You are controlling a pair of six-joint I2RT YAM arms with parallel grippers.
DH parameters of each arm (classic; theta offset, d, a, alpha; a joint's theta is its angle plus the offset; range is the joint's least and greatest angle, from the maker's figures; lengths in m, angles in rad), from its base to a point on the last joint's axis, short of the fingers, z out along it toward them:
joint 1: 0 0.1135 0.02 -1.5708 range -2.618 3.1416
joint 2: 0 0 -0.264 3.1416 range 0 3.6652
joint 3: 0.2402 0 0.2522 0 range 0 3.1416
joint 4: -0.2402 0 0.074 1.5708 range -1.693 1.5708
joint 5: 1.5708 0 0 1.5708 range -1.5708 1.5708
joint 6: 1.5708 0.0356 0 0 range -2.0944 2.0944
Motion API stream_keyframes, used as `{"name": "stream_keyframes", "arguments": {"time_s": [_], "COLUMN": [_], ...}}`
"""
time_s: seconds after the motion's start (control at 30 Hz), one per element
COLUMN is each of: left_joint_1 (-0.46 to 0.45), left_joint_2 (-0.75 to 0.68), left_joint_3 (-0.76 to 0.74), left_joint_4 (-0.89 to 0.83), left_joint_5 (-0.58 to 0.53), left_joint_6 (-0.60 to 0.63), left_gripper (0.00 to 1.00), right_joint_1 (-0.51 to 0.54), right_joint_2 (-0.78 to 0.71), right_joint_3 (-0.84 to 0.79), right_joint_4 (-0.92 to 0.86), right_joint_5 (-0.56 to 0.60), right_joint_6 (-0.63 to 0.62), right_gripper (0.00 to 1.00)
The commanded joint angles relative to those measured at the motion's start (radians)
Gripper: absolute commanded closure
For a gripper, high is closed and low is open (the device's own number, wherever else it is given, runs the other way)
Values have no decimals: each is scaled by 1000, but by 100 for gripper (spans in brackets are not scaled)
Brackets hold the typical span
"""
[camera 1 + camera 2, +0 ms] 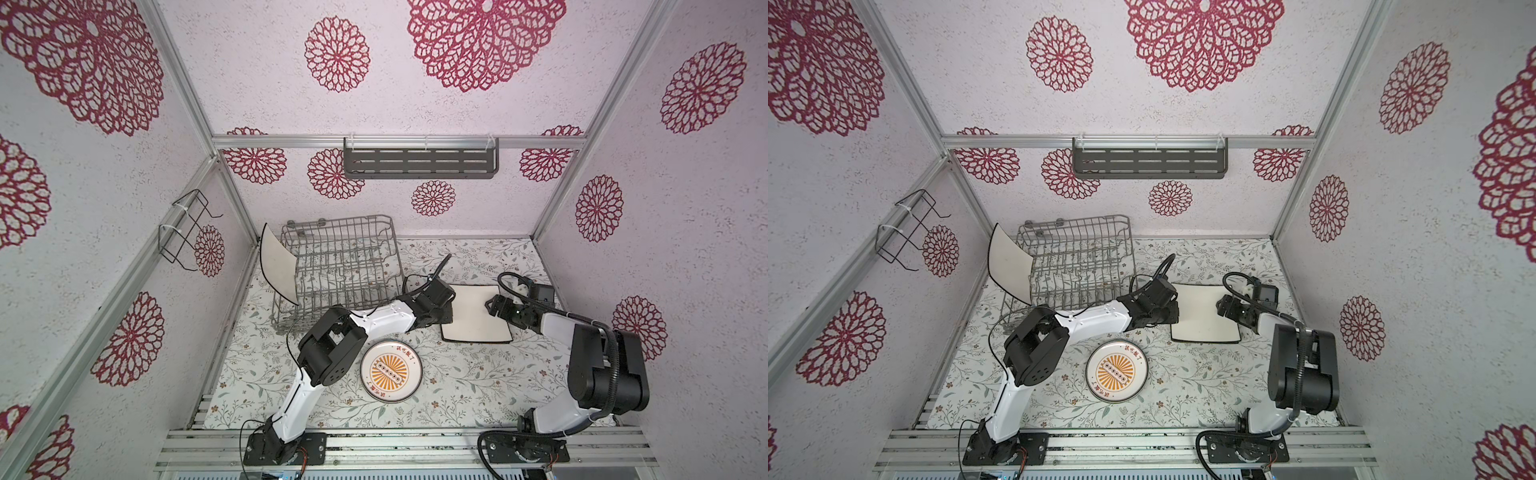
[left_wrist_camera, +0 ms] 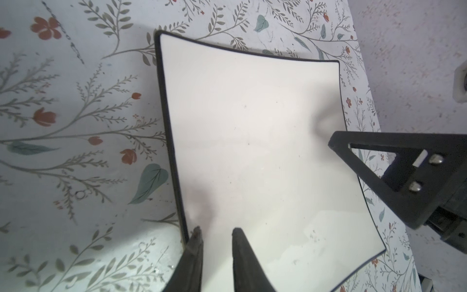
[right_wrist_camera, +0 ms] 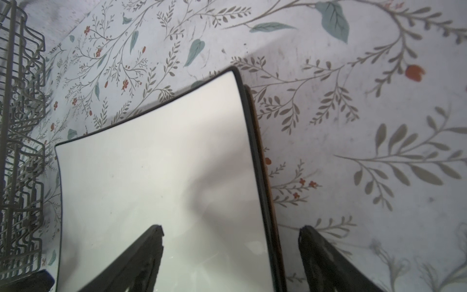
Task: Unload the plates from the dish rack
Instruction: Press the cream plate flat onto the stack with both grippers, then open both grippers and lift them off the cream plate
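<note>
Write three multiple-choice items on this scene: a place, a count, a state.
1. The round plate lies: A in a sink; B on the table; C in a drawer.
2. Plates standing at the rack: A none; B one; C three.
3. The right tool is: A open; B shut on the round plate; C out of view.
Answers: B, it lies flat on the floral top; B, one white square plate stands at its end; A, its jaws stand wide astride the flat square plate's edge.
</note>
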Motion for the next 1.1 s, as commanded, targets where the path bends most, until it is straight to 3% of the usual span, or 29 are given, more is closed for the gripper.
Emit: {"name": "stream_keyframes", "arguments": {"time_s": [0.0,0.3,0.53,0.67,0.87,1.07], "left_joint_1": [-8,-10,10,43,112,223], "left_joint_2": [-39,-134,-307,-399,-544,-682], "left_joint_3": [11,16,84,128,202,257], "left_joint_4": [-10,-87,-260,-363,-493,-577], "left_joint_5": [-20,-85,-183,-248,-383,-443], "left_joint_6": [19,87,231,317,487,594], "left_gripper": [70,63,57,50,27,9], "right_joint_1": [-3,-2,0,9,105,321], "right_joint_2": [-19,-104,-211,-302,-403,-451], "right_joint_3": [18,5,-10,-20,61,182], "right_joint_4": [4,-5,-10,20,-52,-106], "right_joint_5": [5,29,47,-3,34,149], "right_joint_6": [-25,-35,-43,-31,-55,-150], "right_gripper": [13,12,12,11,11,5]}}
